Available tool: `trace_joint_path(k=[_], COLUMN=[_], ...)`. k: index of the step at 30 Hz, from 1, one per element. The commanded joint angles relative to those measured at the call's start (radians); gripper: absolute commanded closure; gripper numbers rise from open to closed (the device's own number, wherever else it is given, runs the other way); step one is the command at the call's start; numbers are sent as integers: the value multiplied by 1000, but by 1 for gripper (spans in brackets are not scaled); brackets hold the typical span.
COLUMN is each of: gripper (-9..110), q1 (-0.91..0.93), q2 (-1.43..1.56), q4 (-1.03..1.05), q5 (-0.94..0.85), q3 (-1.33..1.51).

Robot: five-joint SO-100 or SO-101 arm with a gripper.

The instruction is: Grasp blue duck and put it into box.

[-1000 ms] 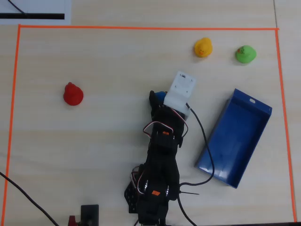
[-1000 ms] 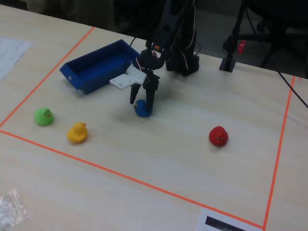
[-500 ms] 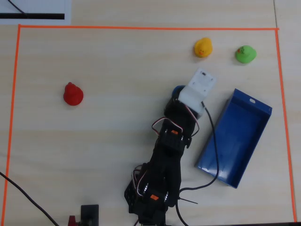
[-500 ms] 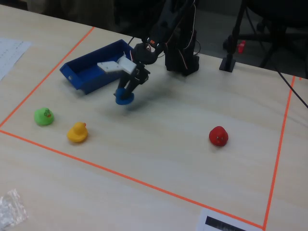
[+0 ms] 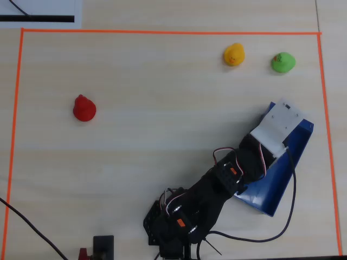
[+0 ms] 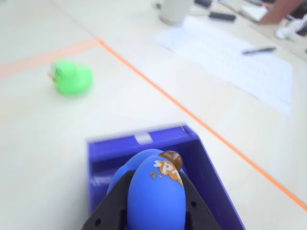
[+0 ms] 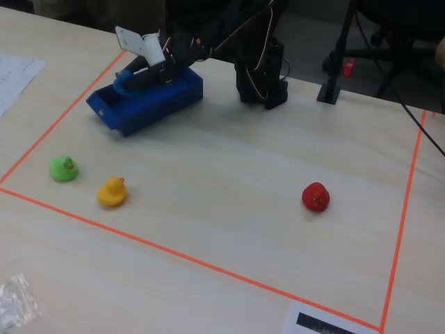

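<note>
**Duck in claw, hanging over the box: release step**

Wrist view, nearest first: claw (image 6: 156, 211) is gripping the blue duck (image 6: 156, 191), black fingers (image 6: 112, 206) pressing on both flanks, closed down to duck width. Beak end is pointing away from the camera. The duck is sitting over the far half of the box (image 6: 211, 177), inside the wall lines. Can't tell from here whether it's touching the floor or hanging just above it.

Fixed view agrees: blue duck (image 7: 125, 82) is showing just above the box (image 7: 156, 104) rim at the claw end, arm reaching in from the right.

How I'd do the drop:
- Keep the duck centred between the long walls. Looks fine now, judging by the wrist view.
- Go lower before opening if there's any gap; it's round and will likely roll or bounce off a wall.
- Open slowly and lift straight up, so the fingers aren't dragging the duck or nudging the box, which looks light and is sitting loose on the desk.

Farther out: the green duck (image 6: 72, 77) is lying beyond the box to the left in the wrist view, well apart. Overhead is showing the yellow duck (image 5: 234, 54) next to the green duck (image 5: 283, 62) at the far side, and the red duck (image 5: 84, 108) alone on the left. None are in the way.

Surface: pale wood-grain desk (image 5: 162, 108), work area marked with orange tape (image 5: 162, 31). Beyond the tape in the wrist view, a printed sheet (image 6: 230, 62) with a pen (image 6: 259, 50) on it.
</note>
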Motion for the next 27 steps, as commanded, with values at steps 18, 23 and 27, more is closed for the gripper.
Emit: trace_joint_path(k=[18, 23, 27], gripper=[56, 66, 88], q1=[15, -127, -327], q2=[5, 135, 360], q4=[-64, 69, 615], q5=[67, 354, 551], q3=[-2, -123, -229])
